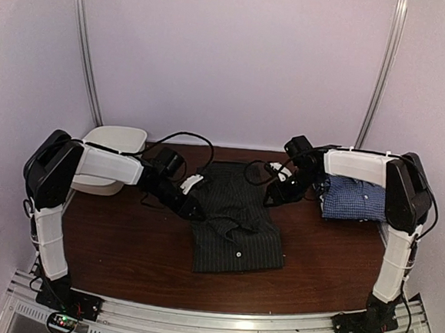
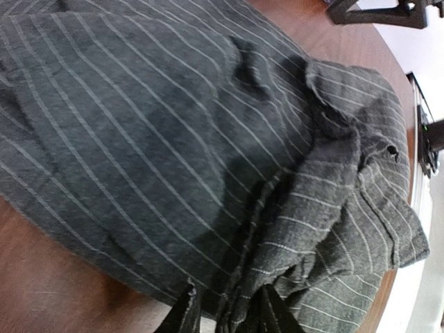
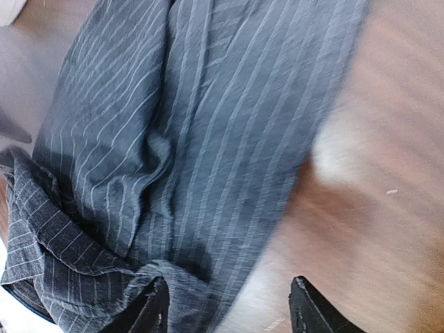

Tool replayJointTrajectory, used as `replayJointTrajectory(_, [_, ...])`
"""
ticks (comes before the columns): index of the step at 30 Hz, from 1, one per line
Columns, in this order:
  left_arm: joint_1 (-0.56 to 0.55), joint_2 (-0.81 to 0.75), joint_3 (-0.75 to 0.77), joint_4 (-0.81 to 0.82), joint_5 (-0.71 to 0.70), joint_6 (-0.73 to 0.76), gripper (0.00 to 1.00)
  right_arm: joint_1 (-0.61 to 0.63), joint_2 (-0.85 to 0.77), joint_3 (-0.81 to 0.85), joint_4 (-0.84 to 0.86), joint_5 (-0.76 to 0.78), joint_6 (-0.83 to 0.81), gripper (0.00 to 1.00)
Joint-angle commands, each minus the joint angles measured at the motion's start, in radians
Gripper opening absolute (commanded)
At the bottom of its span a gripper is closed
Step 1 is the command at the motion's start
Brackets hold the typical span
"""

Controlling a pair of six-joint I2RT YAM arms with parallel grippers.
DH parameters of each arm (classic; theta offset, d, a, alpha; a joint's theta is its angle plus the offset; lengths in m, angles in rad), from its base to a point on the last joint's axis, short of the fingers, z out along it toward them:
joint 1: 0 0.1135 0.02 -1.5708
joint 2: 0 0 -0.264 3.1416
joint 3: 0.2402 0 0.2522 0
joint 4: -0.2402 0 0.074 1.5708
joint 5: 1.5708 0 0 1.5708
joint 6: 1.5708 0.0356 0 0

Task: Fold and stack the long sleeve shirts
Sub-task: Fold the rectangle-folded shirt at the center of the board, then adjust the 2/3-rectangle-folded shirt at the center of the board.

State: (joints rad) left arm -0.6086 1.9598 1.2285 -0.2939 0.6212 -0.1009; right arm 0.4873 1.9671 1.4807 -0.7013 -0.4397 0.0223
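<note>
While the blue-and-white check shirt (image 1: 352,198) lay folded at the right of the table (image 1: 123,259), the black pinstriped shirt (image 1: 237,225) lay mid-table, partly folded, collar rumpled, not yet stacked. Left gripper (image 1: 194,209): narrow at its left edge, grip not discernible. Right gripper (image 1: 271,199): jaws wide over its right edge.

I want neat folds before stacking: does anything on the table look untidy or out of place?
Yes. The black striped shirt is folded, but its collar end is bunched and crumpled near the left hand, not lying flat. The blue checked shirt looks tidy.
</note>
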Motion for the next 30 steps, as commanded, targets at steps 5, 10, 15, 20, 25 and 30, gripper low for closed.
replayJointTrajectory(5, [0.024,-0.047,-0.017,0.092,-0.113,-0.094,0.35,-0.045,-0.209,-0.194,0.180,-0.050,0.093,0.73])
replayJointTrajectory(10, [0.024,-0.107,-0.071,0.201,-0.148,-0.139,0.44,-0.011,-0.287,-0.362,0.293,-0.089,0.139,0.77])
replayJointTrajectory(15, [0.024,-0.182,-0.154,0.342,-0.161,-0.194,0.50,0.028,-0.310,-0.480,0.410,-0.122,0.192,0.73])
replayJointTrajectory(20, [-0.004,-0.262,-0.273,0.481,-0.089,-0.240,0.68,0.042,-0.255,-0.505,0.460,-0.133,0.214,0.56])
replayJointTrajectory(25, [-0.116,-0.265,-0.340,0.600,-0.092,-0.301,0.67,0.041,-0.235,-0.496,0.491,-0.138,0.224,0.31])
replayJointTrajectory(30, [-0.236,-0.179,-0.315,0.679,-0.169,-0.360,0.61,0.040,-0.244,-0.492,0.521,-0.096,0.236,0.06])
